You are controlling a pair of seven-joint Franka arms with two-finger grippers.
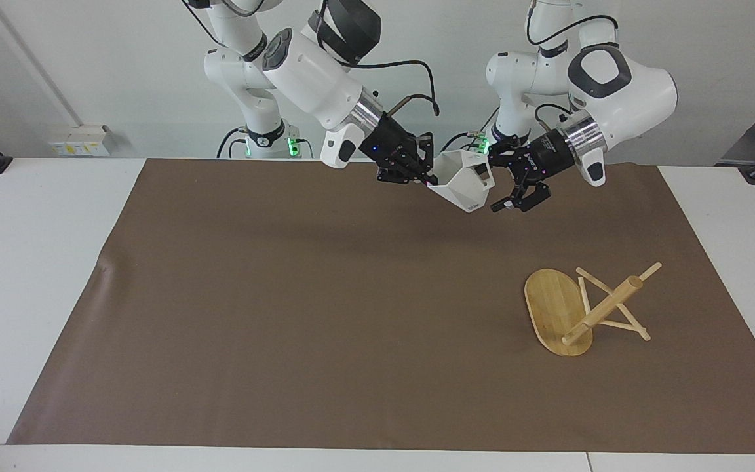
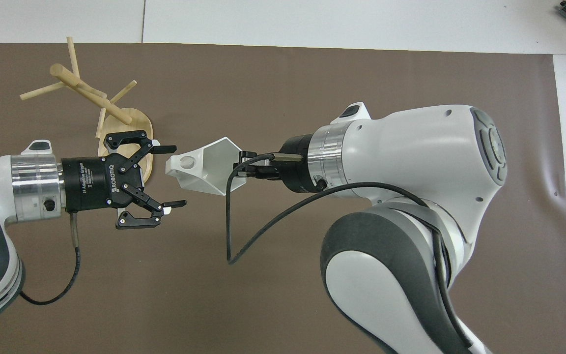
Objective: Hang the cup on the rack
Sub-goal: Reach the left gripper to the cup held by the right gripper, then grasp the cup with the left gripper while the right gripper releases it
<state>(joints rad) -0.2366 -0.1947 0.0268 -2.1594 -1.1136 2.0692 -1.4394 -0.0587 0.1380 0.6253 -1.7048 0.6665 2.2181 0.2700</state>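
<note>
My right gripper (image 1: 428, 181) (image 2: 242, 169) is shut on the rim of the white faceted cup (image 1: 461, 189) (image 2: 207, 169) and holds it in the air on its side, over the mat. The cup's blocky handle (image 2: 181, 162) points at my left gripper (image 1: 497, 183) (image 2: 174, 175). That gripper is open, and the handle end lies just between its fingertips. The bamboo rack (image 1: 603, 308) (image 2: 91, 96) stands on its oval base (image 1: 548, 301) toward the left arm's end of the table, apart from both grippers.
A brown mat (image 1: 286, 295) covers most of the white table (image 1: 37, 262). The right arm's black cable (image 2: 243, 236) arches in a loop above its wrist. The left gripper's body partly hides the rack's base in the overhead view.
</note>
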